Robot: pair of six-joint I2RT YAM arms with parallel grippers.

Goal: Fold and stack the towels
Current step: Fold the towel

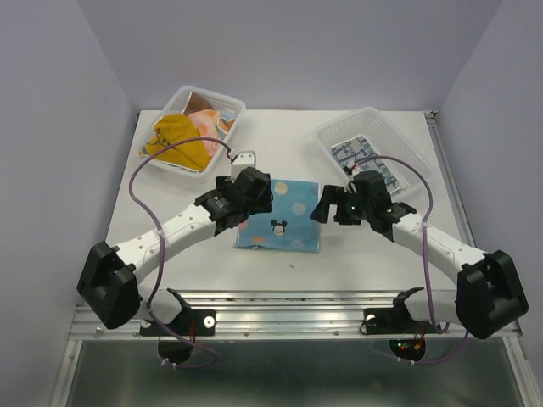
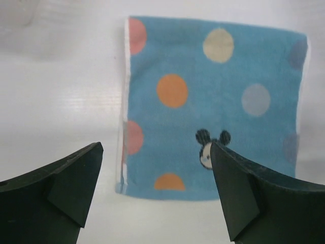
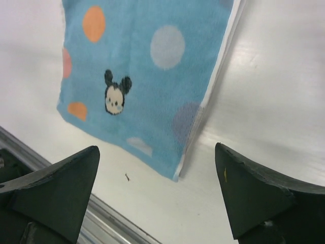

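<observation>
A light blue towel (image 1: 284,216) with coloured dots and a small mouse face lies folded flat in the middle of the table. It also shows in the left wrist view (image 2: 213,101) and the right wrist view (image 3: 147,66). My left gripper (image 1: 254,188) hovers over the towel's left edge, jaws wide open and empty (image 2: 155,173). On the other side, my right gripper (image 1: 327,208) hangs by the towel's right edge, also open with nothing in it (image 3: 157,175). More towels, a mustard yellow one (image 1: 178,140) among them, sit in the back-left basket. A white towel with blue print (image 1: 366,161) lies in the back-right basket.
A clear mesh basket (image 1: 222,106) stands at the back left and another one (image 1: 335,136) at the back right. A metal rail (image 1: 280,305) runs along the table's near edge. A tiny dark speck (image 3: 126,177) lies on the table near the towel's front corner.
</observation>
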